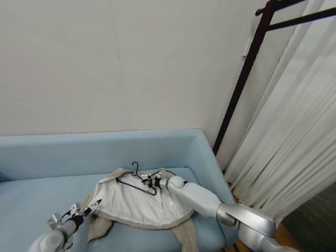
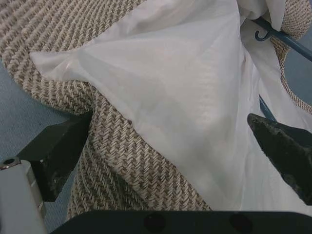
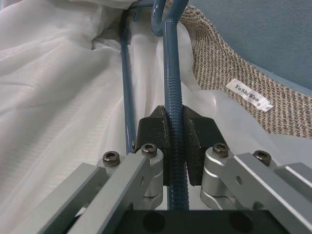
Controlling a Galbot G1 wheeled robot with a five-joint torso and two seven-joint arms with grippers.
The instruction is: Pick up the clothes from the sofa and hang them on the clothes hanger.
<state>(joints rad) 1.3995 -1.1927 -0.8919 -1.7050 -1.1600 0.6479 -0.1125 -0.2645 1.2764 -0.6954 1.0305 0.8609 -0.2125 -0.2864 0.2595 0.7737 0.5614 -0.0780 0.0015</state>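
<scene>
Looking over the whole scene, what takes up most of it?

A light-blue sofa (image 1: 63,152) against a pale wall. A dark clothes rack (image 1: 247,68) stands at its right end, with white curtains (image 1: 294,131) beside that.

And the clothing?

A tweed jacket (image 1: 136,202) lies spread open on the seat cushion toward the right end. Its white lining faces up, and woven parts trail toward the front edge.

Where are the arms?

The right arm reaches in from the right to the jacket's collar. The left arm comes up from the lower left to the jacket's near edge.

And the pincers?

The right pincer (image 3: 174,141) is clenched on the ribbed stem of a blue wire hanger (image 1: 137,184). That hanger lies on the lining at the collar, hook toward the backrest. The left pincer (image 2: 169,121) is released, its jaws spread wide over the line where lining meets tweed, grasping nothing. I cannot tell whether it touches the cloth.

Anything smaller?

A white label (image 3: 249,94) reading "YoShiWan" sits on the tweed beside the hanger's stem.
</scene>
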